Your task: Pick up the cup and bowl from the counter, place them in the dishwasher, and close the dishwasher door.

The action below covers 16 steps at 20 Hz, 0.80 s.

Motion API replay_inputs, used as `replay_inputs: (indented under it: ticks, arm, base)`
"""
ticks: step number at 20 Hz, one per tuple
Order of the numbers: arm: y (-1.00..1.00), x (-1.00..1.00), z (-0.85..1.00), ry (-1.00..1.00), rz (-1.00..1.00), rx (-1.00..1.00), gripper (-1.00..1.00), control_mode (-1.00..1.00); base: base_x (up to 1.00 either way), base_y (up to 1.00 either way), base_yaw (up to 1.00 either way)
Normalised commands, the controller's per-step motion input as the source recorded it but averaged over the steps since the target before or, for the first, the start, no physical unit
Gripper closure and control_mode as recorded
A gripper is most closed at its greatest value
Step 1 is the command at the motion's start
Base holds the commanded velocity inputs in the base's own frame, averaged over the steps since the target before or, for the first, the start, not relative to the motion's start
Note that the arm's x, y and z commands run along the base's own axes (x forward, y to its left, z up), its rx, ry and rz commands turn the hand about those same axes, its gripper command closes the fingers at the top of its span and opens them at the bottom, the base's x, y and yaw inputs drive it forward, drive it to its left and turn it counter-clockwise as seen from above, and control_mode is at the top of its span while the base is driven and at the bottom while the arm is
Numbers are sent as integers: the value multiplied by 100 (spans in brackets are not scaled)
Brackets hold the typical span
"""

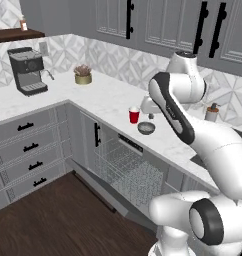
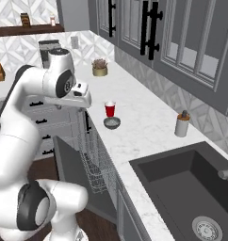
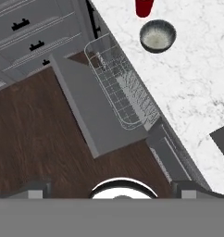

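The gripper (image 3: 112, 187) hangs high above the floor with its jaws spread wide and nothing between them; only the two dark fingertips (image 3: 37, 189) show at the bottom of the hand view.

Directly below and just ahead of it lies the dishwasher door (image 3: 93, 111), dropped flat, with the wire rack (image 3: 121, 88) pulled out over it beside the counter (image 3: 192, 92) edge. If the hand descends straight from here it likely meets the rack wires or the door panel, not the dishes, so the reach has to travel forward first.

Farther ahead on the counter sits the bowl (image 3: 157, 35), and just beyond it, nearly touching, the cup (image 3: 144, 8). That closeness is the main hazard, in my judgement: fingers closing on the cup could nudge the bowl toward the counter edge, and a finger coming down on the shallow bowl's rim could tip or skid it.

The light cup may also topple if one finger contacts it first. Either dish could catch on the rack wires when lowered in.
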Motion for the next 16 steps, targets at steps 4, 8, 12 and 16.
replay_inputs:
  ticks: [4, 8, 12, 16]
  arm:
    - [44, 68, -14, 36, -7, -13, -100, -100]
    - [12, 97, -44, 36, -9, -7, -100, -100]
    - [0, 88, -73, -6, 0, -2, -100, -100]
    - [-17, 71, -92, -19, 0, -1, -100, -100]
  base:
    - [0, 0, 0]
    - [0, 0, 0]
    - [0, 0, 0]
    - [0, 0, 0]
